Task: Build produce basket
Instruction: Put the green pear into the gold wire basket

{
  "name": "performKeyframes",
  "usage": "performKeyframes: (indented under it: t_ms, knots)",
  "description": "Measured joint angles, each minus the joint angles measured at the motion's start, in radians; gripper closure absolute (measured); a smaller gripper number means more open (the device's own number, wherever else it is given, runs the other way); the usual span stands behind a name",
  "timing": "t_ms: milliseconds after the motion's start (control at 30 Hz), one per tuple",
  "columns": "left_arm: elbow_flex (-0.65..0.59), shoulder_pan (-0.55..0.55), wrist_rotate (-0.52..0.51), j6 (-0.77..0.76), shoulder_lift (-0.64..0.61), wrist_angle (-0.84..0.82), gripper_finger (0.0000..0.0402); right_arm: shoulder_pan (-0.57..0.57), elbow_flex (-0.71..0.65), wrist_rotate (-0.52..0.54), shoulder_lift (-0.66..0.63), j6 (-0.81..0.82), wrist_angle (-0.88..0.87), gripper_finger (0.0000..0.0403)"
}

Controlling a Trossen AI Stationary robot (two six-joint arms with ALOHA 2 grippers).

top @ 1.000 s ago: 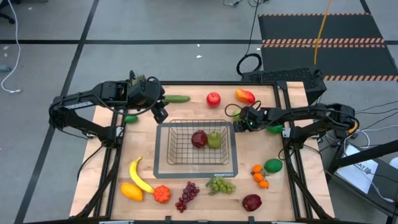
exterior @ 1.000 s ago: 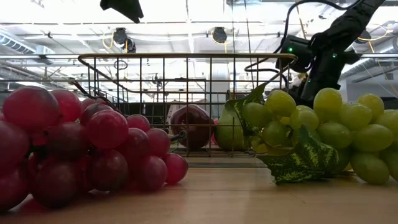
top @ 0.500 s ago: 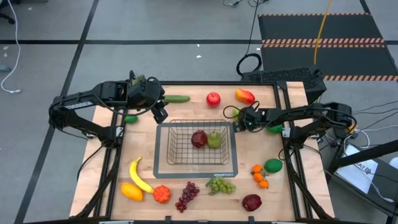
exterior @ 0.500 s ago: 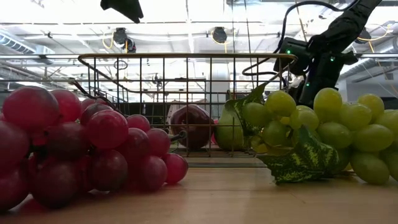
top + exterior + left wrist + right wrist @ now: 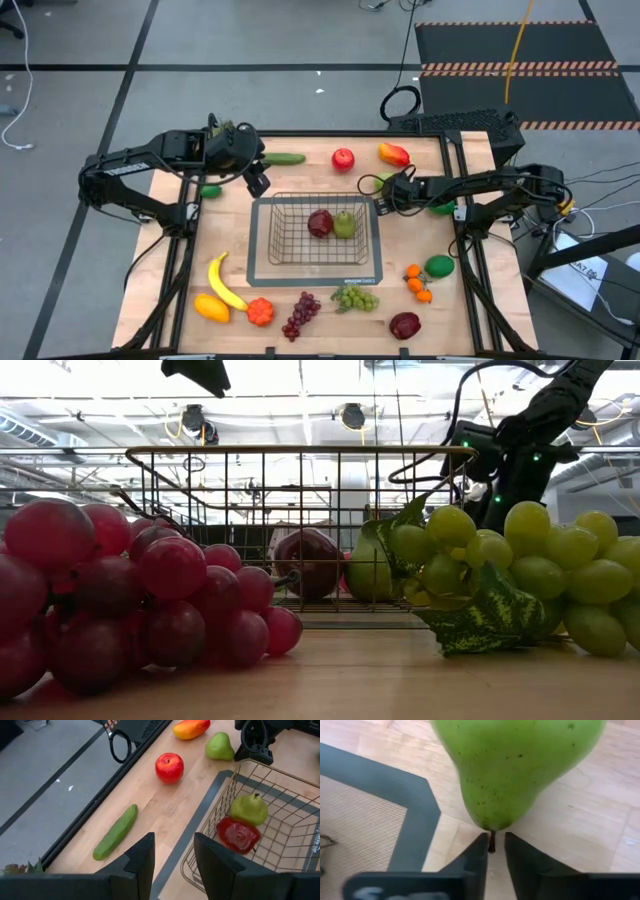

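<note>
R gripper [image 5: 491, 851] is being pinched nearly shut on stem of green pear [image 5: 515, 770], just beside basket [image 5: 316, 232] far-right corner. L gripper [image 5: 172, 865], part open, empty, is being held over basket's far-left corner.

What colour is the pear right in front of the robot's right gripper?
The pear is green with tiny dark speckles, clearest in the right wrist view.

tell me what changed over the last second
The right gripper closed its fingers on the stem of the green pear beside the basket. The left gripper stayed open above the table; the dark apple and pear in the basket stayed put.
</note>
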Motion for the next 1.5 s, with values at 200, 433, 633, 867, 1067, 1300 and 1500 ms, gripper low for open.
performKeyframes:
  t_ms: [200, 433, 633, 867, 1067, 1300, 1500]
  knots:
    - [0.000, 0.022, -0.002, 0.001, 0.000, 0.000, 0.0265, 0.000, 0.000, 0.006, 0.000, 0.019, -0.002, 0.0395]
    - [0.000, 0.041, -0.002, 0.001, 0.000, -0.001, 0.0265, 0.013, -0.002, -0.049, -0.089, -0.011, -0.006, 0.0401]
    - [0.000, 0.041, -0.002, -0.007, 0.000, -0.071, 0.0265, 0.012, 0.004, -0.089, -0.249, -0.107, -0.011, 0.0402]
    - [0.000, 0.041, -0.002, -0.006, 0.000, -0.135, 0.0265, 0.018, 0.021, -0.208, -0.450, -0.085, 0.018, 0.0402]
    - [0.000, 0.041, -0.003, 0.000, 0.000, -0.140, 0.0265, 0.071, 0.149, -0.242, -0.525, -0.078, 0.021, 0.0402]
    - [0.000, 0.041, -0.012, 0.001, 0.000, -0.140, 0.0265, 0.146, 0.348, -0.180, -0.490, -0.133, 0.016, 0.0403]
    - [0.000, 0.040, -0.007, -0.002, 0.000, -0.156, 0.0265, 0.191, 0.529, -0.133, -0.390, -0.231, 0.016, 0.0403]
